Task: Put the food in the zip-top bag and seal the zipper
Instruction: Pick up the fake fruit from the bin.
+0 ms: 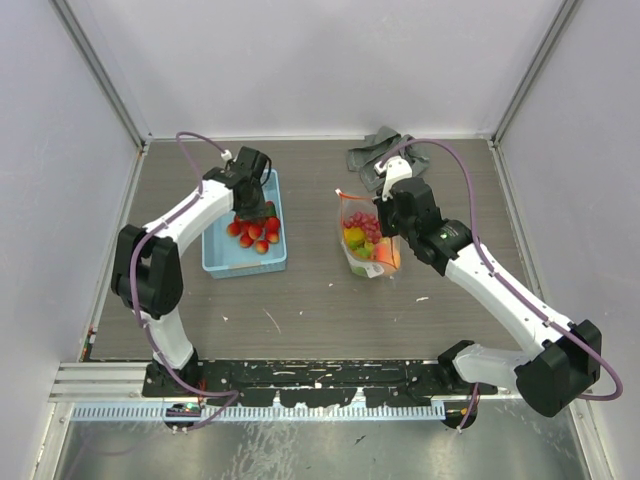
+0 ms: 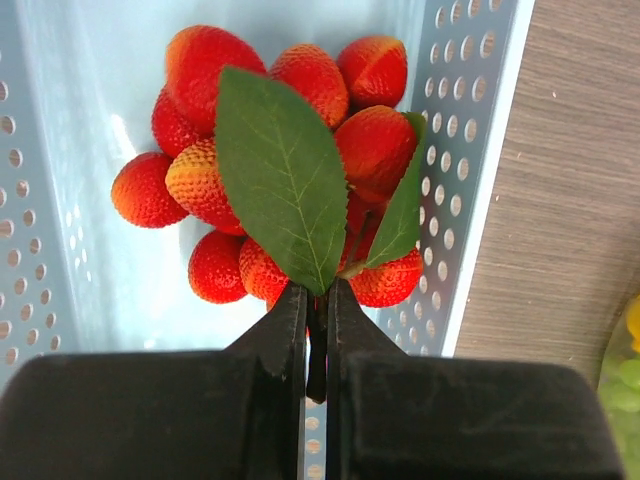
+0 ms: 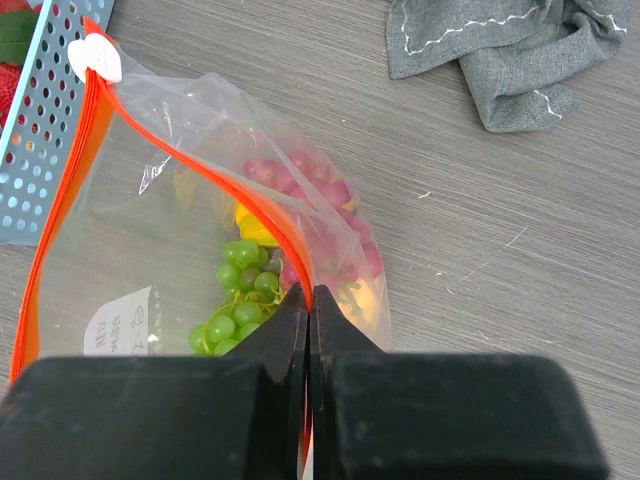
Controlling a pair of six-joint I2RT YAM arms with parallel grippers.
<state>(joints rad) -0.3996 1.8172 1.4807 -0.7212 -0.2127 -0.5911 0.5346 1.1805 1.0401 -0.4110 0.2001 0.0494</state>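
A bunch of red strawberries with green leaves lies in the light blue basket. My left gripper is shut on the bunch's dark stem; from above it hangs over the strawberries. The clear zip-top bag stands on the table with its mouth open upward. My right gripper is shut on the orange zipper strip, holding one lip up. Inside the bag are green grapes, purple grapes and a yellow lemon.
A crumpled grey cloth lies at the back, just behind the bag. The basket stands to the left of the bag, with a strip of bare table between them. White walls close in the back and both sides.
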